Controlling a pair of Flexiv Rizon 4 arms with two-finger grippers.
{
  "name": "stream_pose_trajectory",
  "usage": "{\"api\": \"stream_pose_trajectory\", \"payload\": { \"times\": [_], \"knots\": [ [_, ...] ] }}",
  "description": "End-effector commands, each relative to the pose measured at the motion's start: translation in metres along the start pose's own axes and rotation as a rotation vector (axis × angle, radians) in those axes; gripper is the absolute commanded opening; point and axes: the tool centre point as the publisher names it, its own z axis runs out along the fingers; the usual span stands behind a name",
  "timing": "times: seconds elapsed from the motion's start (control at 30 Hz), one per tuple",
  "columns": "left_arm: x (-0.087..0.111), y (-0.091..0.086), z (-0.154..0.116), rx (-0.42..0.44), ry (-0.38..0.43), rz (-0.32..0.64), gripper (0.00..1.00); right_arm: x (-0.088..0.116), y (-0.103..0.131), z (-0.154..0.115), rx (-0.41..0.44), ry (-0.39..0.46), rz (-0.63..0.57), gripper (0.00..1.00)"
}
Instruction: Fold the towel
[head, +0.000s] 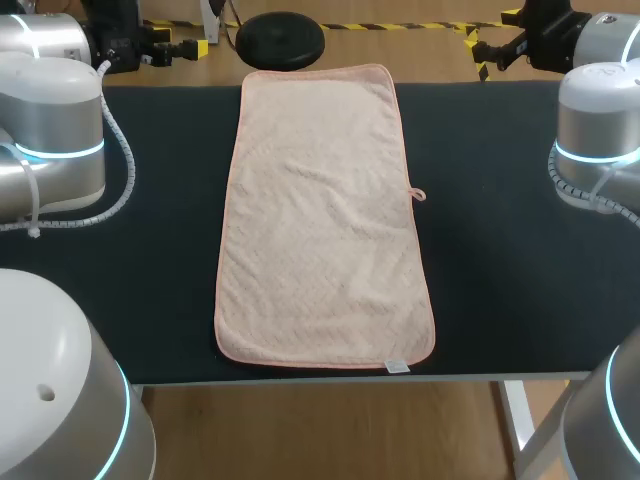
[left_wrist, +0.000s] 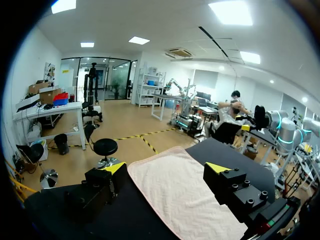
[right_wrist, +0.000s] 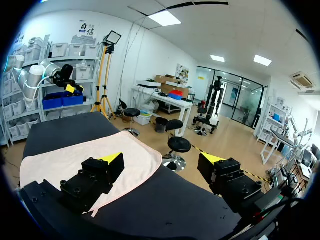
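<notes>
Pink towel of soft cloth with a wavy quilted texture; table surface matt black; left arm casing smooth, satiny silver.

The pale pink towel lies flat and unfolded, lengthwise down the head view's centre, far edge at top.

Dark surface, wide and flat. Pink towel lies on it in middle, spread out flat, long way running near edge to far edge. Small loop on its right side. White tag at near right corner.
</notes>
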Motion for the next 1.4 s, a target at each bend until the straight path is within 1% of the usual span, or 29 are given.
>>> {"api": "stream_pose_trajectory", "payload": {
  "times": [0.03,0.57,0.6,0.63,0.67,0.73,0.77,0.8,0.83,0.87,0.9,0.93,0.97,1.03,1.07,1.1,1.13,1.17,1.23,1.27,1.3,1.4],
  "knots": [
    [0.000,0.001,0.000,0.005,0.000,0.001,1.00,0.000,0.000,0.001,-0.001,0.000,-0.001,1.00],
    [0.000,0.001,0.000,0.005,0.000,0.001,1.00,0.000,0.000,0.001,-0.001,0.000,-0.001,1.00],
    [0.000,0.001,0.000,0.005,0.000,0.001,1.00,0.002,0.000,0.002,0.029,0.028,-0.048,1.00],
    [0.002,0.003,0.003,-0.049,0.001,0.074,1.00,0.003,0.001,0.004,0.087,0.035,-0.115,1.00],
    [0.004,0.004,0.006,-0.096,0.011,0.144,1.00,0.005,0.002,0.006,0.132,0.061,-0.193,1.00],
    [0.007,0.008,0.013,-0.226,-0.008,0.286,1.00,0.009,0.007,0.009,0.244,0.100,-0.337,1.00],
    [0.009,0.012,0.015,-0.279,-0.007,0.368,1.00,0.010,0.010,0.010,0.279,0.120,-0.407,1.00],
    [0.011,0.014,0.017,-0.330,-0.006,0.429,1.00,0.012,0.012,0.011,0.321,0.147,-0.463,1.00],
    [0.013,0.016,0.019,-0.377,-0.005,0.469,1.00,0.014,0.014,0.013,0.359,0.166,-0.525,1.00],
    [0.014,0.017,0.020,-0.410,-0.010,0.504,1.00,0.016,0.015,0.014,0.393,0.175,-0.582,1.00],
    [0.016,0.021,0.021,-0.453,-0.014,0.585,1.00,0.018,0.016,0.015,0.414,0.201,-0.630,1.00],
    [0.018,0.023,0.021,-0.476,0.000,0.620,1.00,0.020,0.017,0.016,0.432,0.235,-0.672,1.00],
    [0.019,0.025,0.021,-0.495,0.016,0.642,1.00,0.022,0.017,0.017,0.449,0.243,-0.716,1.00],
    [0.022,0.031,0.021,-0.560,0.028,0.726,1.00,0.027,0.016,0.020,0.485,0.291,-0.796,1.00],
    [0.022,0.033,0.021,-0.586,0.041,0.746,1.00,0.029,0.016,0.021,0.504,0.303,-0.838,1.00],
    [0.026,0.033,0.020,-0.612,0.035,0.773,1.00,0.031,0.015,0.022,0.519,0.318,-0.891,1.00],
    [0.029,0.034,0.019,-0.638,0.038,0.797,1.00,0.034,0.013,0.024,0.545,0.355,-0.947,1.00],
    [0.027,0.037,0.018,-0.658,0.053,0.816,1.00,0.036,0.012,0.024,0.556,0.358,-0.990,1.00],
    [0.027,0.041,0.017,-0.673,0.064,0.838,1.00,0.037,0.012,0.027,0.556,0.357,-0.989,1.00],
    [0.027,0.042,0.016,-0.680,0.075,0.834,1.00,0.038,0.012,0.028,0.548,0.367,-0.984,1.00],
    [0.027,0.042,0.015,-0.678,0.076,0.833,1.00,0.039,0.011,0.028,0.546,0.366,-0.961,1.00],
    [0.026,0.043,0.015,-0.667,0.083,0.822,1.00,0.039,0.011,0.028,0.546,0.366,-0.961,1.00]
  ]
}}
